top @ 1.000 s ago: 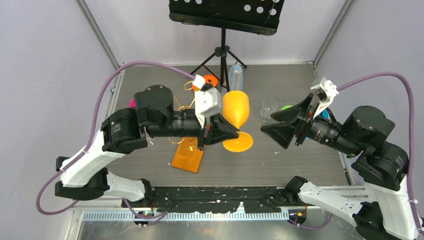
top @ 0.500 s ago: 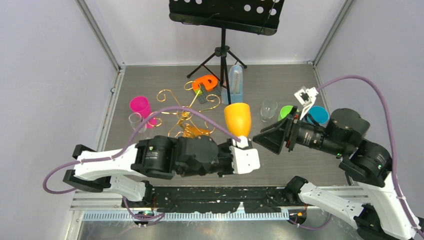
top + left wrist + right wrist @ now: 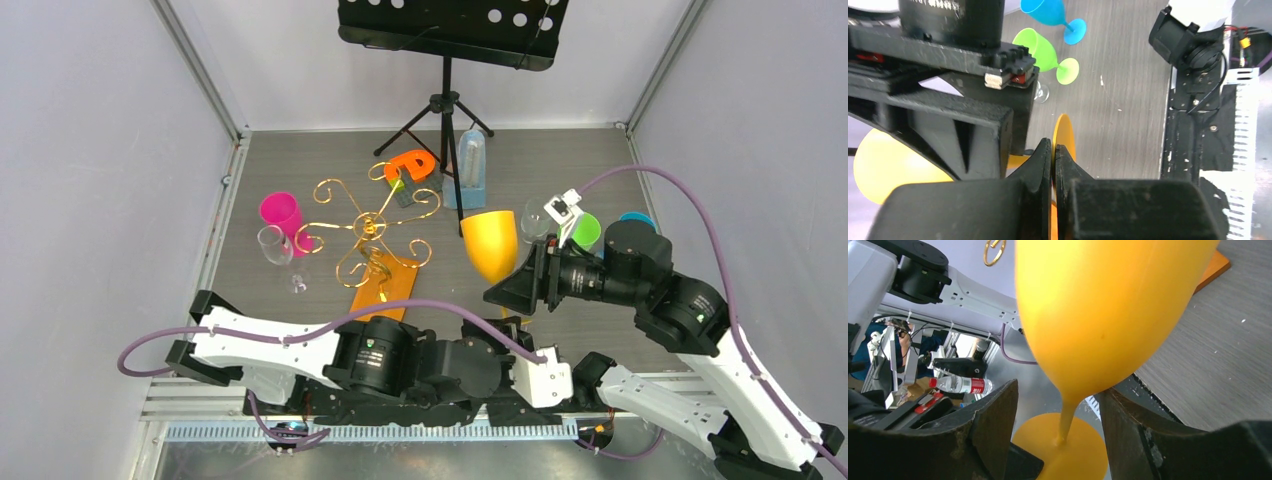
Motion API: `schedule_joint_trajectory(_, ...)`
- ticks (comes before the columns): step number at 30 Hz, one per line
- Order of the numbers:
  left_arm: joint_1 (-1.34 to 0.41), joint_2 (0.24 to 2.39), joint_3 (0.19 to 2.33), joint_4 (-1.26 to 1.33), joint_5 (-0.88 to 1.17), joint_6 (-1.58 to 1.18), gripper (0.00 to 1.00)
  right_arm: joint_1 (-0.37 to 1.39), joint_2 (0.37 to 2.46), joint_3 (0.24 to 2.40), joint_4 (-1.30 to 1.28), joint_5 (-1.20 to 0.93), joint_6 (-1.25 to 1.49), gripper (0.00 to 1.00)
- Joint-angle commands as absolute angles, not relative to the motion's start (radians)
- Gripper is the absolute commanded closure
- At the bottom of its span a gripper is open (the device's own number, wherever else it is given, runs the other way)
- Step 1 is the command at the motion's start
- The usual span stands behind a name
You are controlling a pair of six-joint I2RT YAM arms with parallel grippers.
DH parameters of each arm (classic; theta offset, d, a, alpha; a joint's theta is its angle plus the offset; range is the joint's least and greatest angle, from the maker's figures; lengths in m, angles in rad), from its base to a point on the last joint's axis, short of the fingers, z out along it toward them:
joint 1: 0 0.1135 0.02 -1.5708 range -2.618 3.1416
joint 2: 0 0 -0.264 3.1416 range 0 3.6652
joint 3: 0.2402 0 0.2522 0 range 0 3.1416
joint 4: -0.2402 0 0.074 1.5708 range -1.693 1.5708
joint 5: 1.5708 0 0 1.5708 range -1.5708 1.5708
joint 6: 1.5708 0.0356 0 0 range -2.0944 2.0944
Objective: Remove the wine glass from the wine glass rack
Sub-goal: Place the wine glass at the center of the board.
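**Q:** Where is the glass hanging right now?

**Me:** It is sitting clear of the rack [image 3: 370, 225], which is standing mid-tabletop. The glass [image 3: 492, 245] is hovering to the rack's right, toward the near edge. It is roughly upright with the bowl on top, as far as I can judge.

**Q:** Who is carrying it?

**Me:** My left gripper [image 3: 1053, 155] is pinching tight on the thin rim of the foot and nothing else. My right gripper [image 3: 1057, 390] is straddling the bottom of the bowl with its jaws spread. I am seeing a gap on one side, so it is not clamping anything yet.

**Q:** What is worrying you?

**Me:** Starting on the left, I am holding a tall glass by the edge of a flat disc. Any nudge from the right jaws is going to lever it, and it could be twisting out of that pinch. If I am letting go on the left before the right has closed, the glass is dropping onto the tabletop. The bowl is also smooth and tapering, so closing jaws could be squeezing it upward instead of gripping it. Further right, a clear glass [image 3: 537, 215] and a green goblet [image 3: 585, 232] are standing just beyond my right wrist, and a careless swing is knocking them over.
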State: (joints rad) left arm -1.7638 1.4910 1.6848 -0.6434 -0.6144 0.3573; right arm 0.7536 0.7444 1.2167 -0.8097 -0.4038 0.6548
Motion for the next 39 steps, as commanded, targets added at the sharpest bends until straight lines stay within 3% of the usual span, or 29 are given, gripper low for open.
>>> schedule_joint_trajectory(1, -1.787, 1.490, 1.687, -0.555, -0.718, 0.414, 1.00, 0.757, 0.730, 1.164, -0.728, -0.444, 0.698, 0.34)
schedule_joint_trajectory(9, -1.801, 1.491, 1.687, -0.536, -0.739, 0.433, 1.00, 0.758, 0.708, 1.084, -0.679, -0.453, 0.725, 0.43)
schedule_joint_trajectory(13, -1.804, 1.488, 1.677, -0.528, -0.742, 0.430, 1.00, 0.757, 0.703, 1.070, -0.658, -0.458, 0.735, 0.55)
schedule_joint_trajectory(14, -1.807, 1.486, 1.670, -0.524, -0.742, 0.421, 1.00, 0.758, 0.699, 1.066, -0.653, -0.459, 0.735, 0.72)
schedule_joint_trajectory(18, -1.806, 1.491, 1.664, -0.522, -0.741, 0.396, 1.00, 0.758, 0.694, 1.051, -0.634, -0.477, 0.747, 0.93)
schedule_joint_trajectory(26, -1.807, 1.500, 1.647, -0.528, -0.713, 0.328, 1.00, 0.759, 0.683, 1.047, -0.601, -0.473, 0.750, 0.94)
schedule_joint_trajectory(29, -1.807, 1.490, 1.642, -0.532, -0.722, 0.287, 0.65, 0.758, 0.668, 1.048, -0.595, -0.448, 0.741, 0.94)
schedule_joint_trajectory(31, -1.806, 1.473, 1.629, -0.522, -0.722, 0.269, 0.48, 0.758, 0.656, 1.046, -0.587, -0.430, 0.733, 0.94)
schedule_joint_trajectory(36, -1.805, 1.428, 1.601, -0.509, -0.719, 0.223, 0.24, 0.758, 0.624, 1.041, -0.576, -0.355, 0.650, 0.94)
schedule_joint_trajectory(39, -1.803, 1.403, 1.598, -0.515, -0.716, 0.181, 0.04, 0.758, 0.594, 1.023, -0.569, -0.304, 0.550, 0.94)
